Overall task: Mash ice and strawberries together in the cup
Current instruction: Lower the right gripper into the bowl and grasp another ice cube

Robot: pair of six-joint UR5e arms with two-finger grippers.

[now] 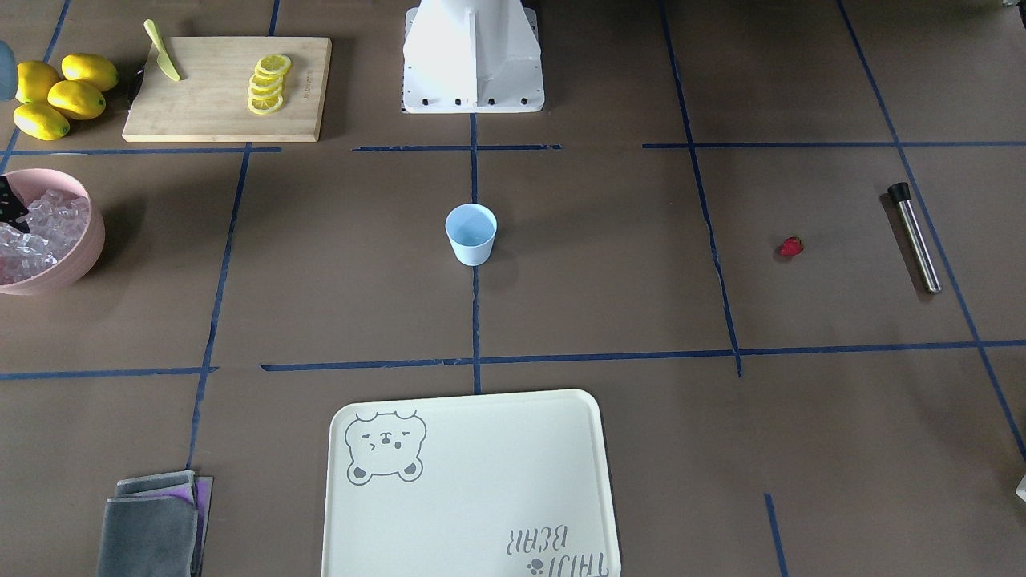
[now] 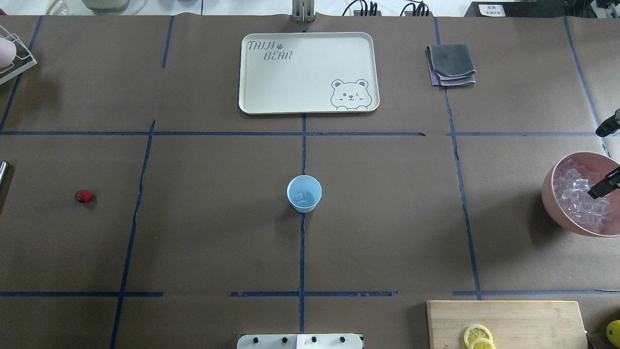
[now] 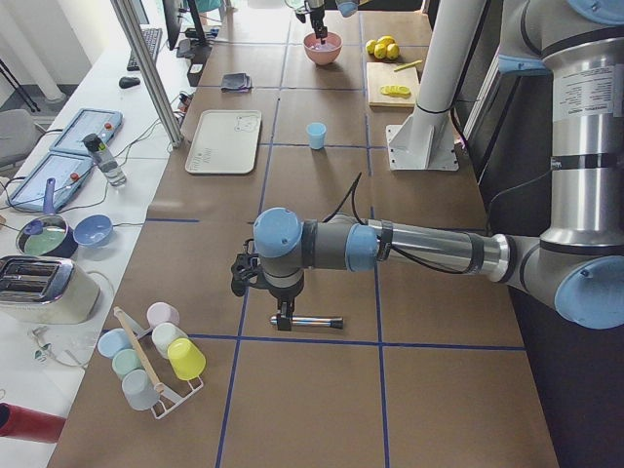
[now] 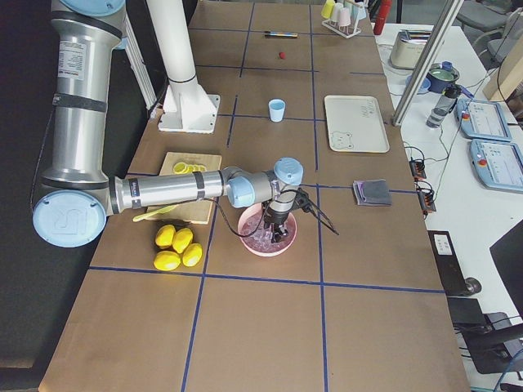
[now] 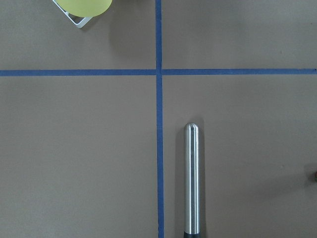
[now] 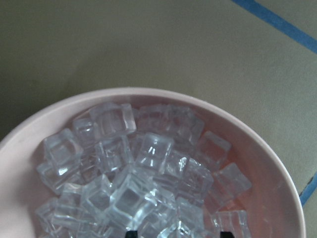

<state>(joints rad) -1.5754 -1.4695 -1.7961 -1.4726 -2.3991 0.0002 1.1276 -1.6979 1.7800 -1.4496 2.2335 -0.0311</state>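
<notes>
The pale blue cup [image 2: 304,194] stands upright at the table's middle, also in the front view [image 1: 471,232], with one ice cube [image 2: 301,197] inside. More ice [image 6: 133,173] fills the pink bowl [image 2: 557,203]. My right gripper [image 6: 178,234] hangs over this bowl, open, its fingertips [image 6: 225,234] apart at the ice; it also shows in the right-side view [image 4: 274,224]. The strawberry [image 1: 790,247] lies alone on the table, far from both grippers. My left gripper [image 3: 283,314] hovers over a steel muddler [image 5: 191,178]; I cannot tell if it is open or shut.
A cream bear tray [image 2: 252,72] lies beyond the cup, with a folded grey cloth [image 2: 451,65] beside it. A cutting board [image 1: 200,112] holds lemon slices [image 1: 268,84] and a knife; whole lemons [image 1: 60,96] lie next to it. A rack of cups [image 3: 156,356] stands past the muddler.
</notes>
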